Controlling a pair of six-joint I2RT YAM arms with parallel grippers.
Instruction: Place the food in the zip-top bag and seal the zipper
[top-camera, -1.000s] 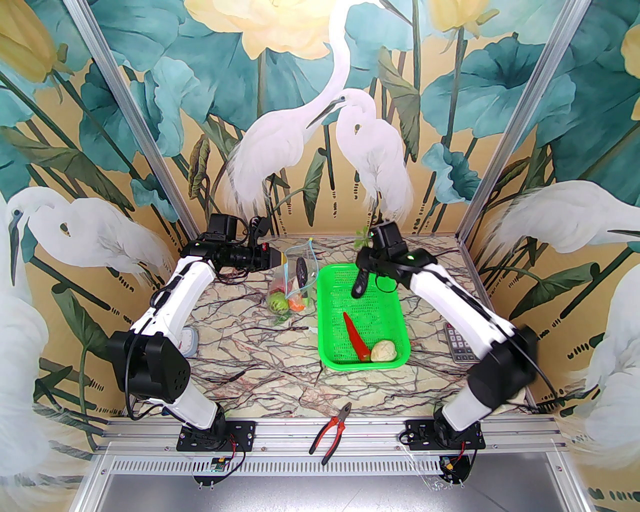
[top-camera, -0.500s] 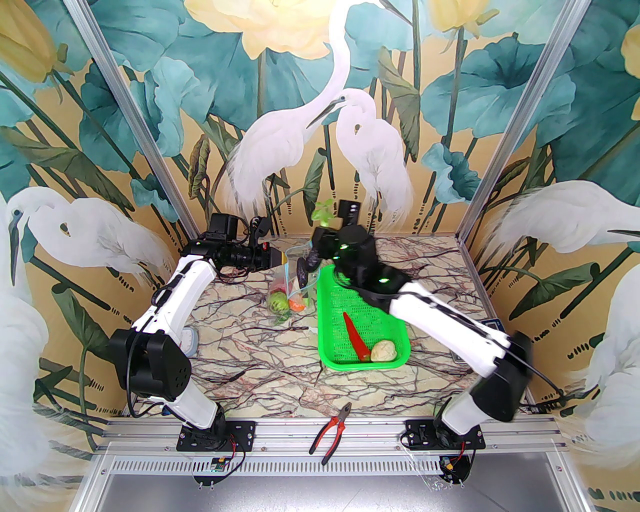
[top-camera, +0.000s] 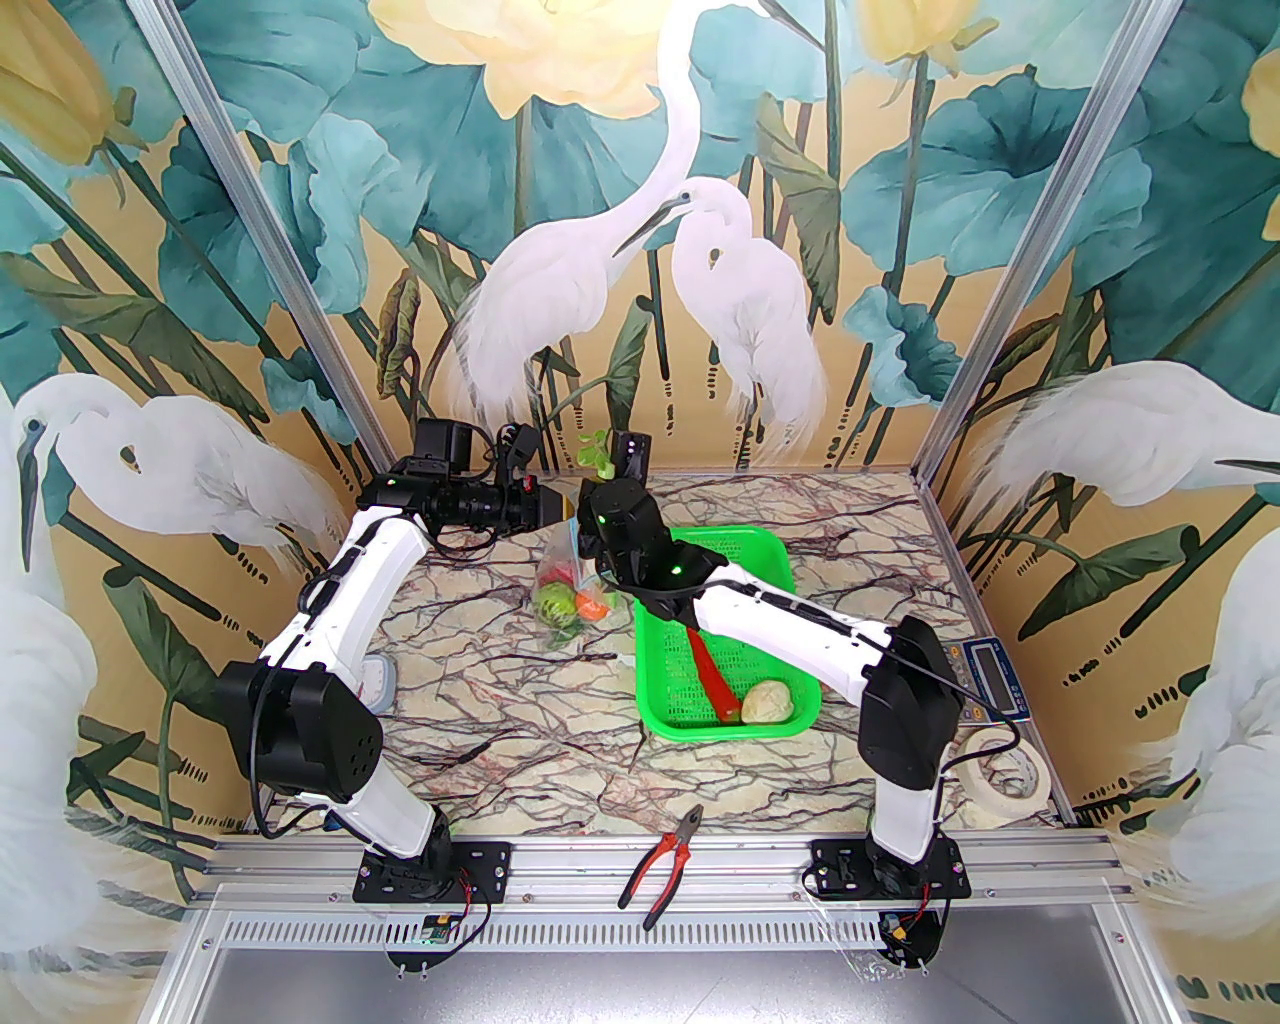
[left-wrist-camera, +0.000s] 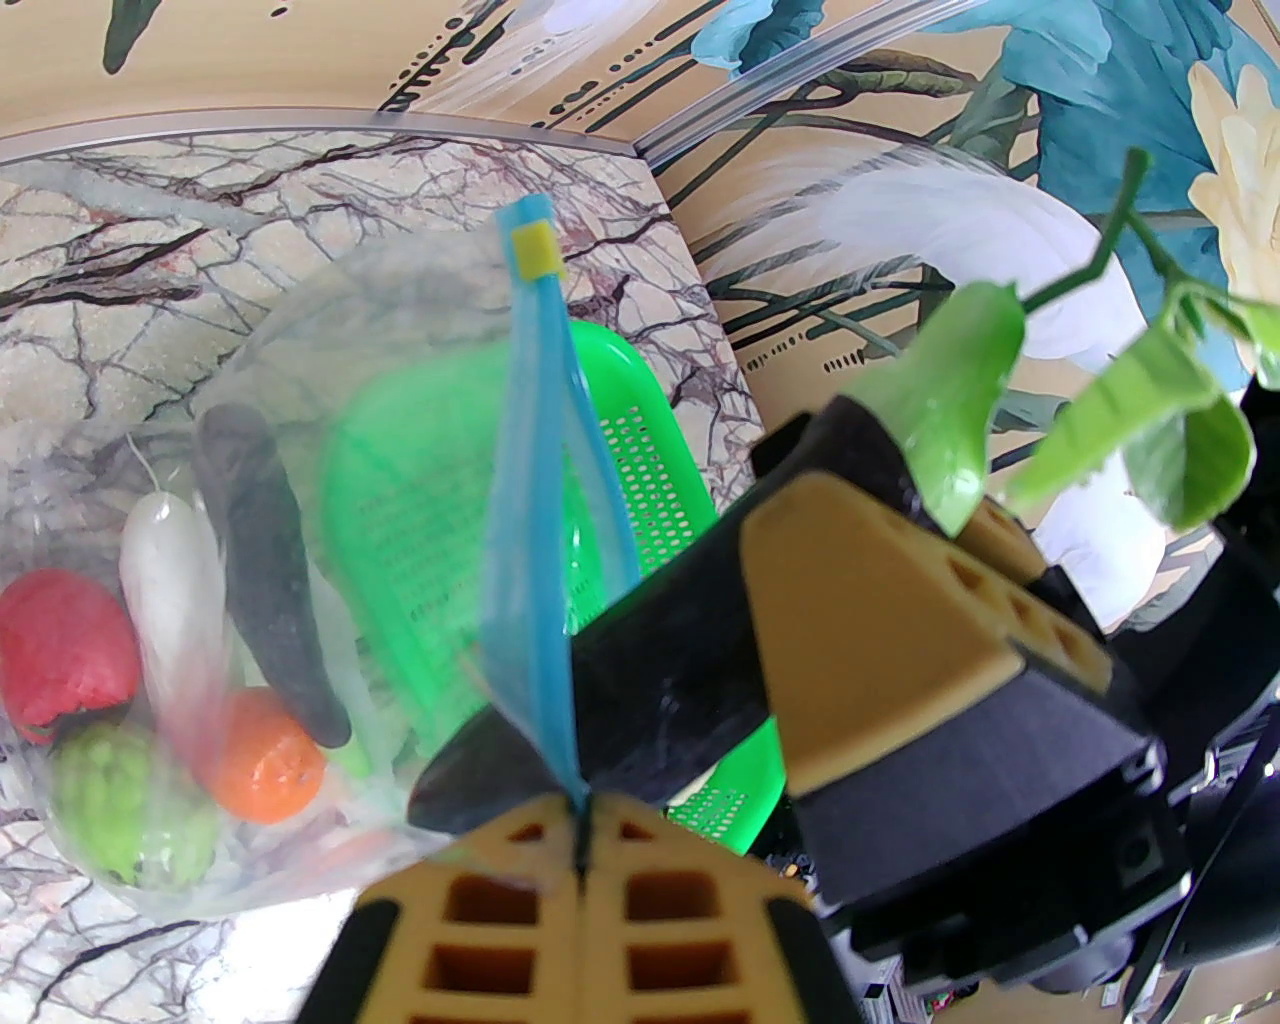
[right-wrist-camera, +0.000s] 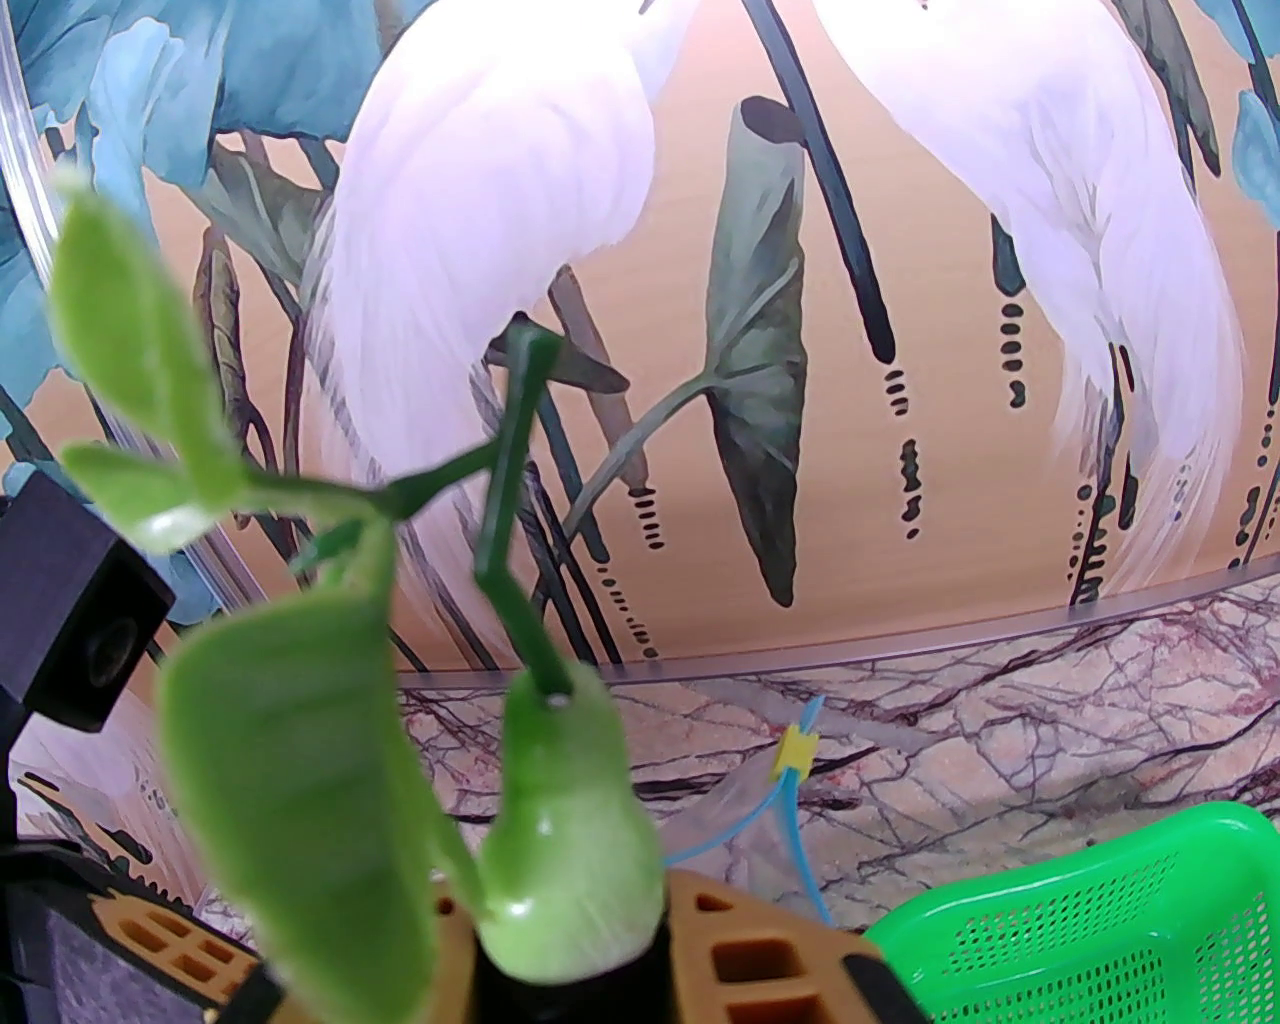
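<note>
Two pieces left to fetch, judging by the desk (top-camera: 520, 720): red chili (top-camera: 712, 678) and cream cauliflower (top-camera: 768, 702), both at the near end of the green basket (top-camera: 770, 545).

Just left of the basket, hung upright with its bottom seemingly on the desk: clear bag (left-wrist-camera: 300, 400). Pinched at a near corner of its mouth by the left end effector (left-wrist-camera: 582, 815), clenched tight on the blue zipper (left-wrist-camera: 530, 500).

Down in the bag, five counted: red tomato (left-wrist-camera: 60, 640), white cucumber (left-wrist-camera: 170, 580), dark eggplant (left-wrist-camera: 260, 560), orange tomato (left-wrist-camera: 265, 765), green cabbage (left-wrist-camera: 130, 810).

Right at the bag's mouth, gripped in the right end effector (right-wrist-camera: 540, 950): a second eggplant (left-wrist-camera: 660, 690), dark body aimed at the opening, green leaves sticking up. Cannot tell whether its tip has crossed the mouth.

Past halfway, by this reckoning. Left to do: drop this eggplant in, bring over chili and cauliflower, press the zipper shut along its whole length. Gaping for now, two blue sides spread apart.
</note>
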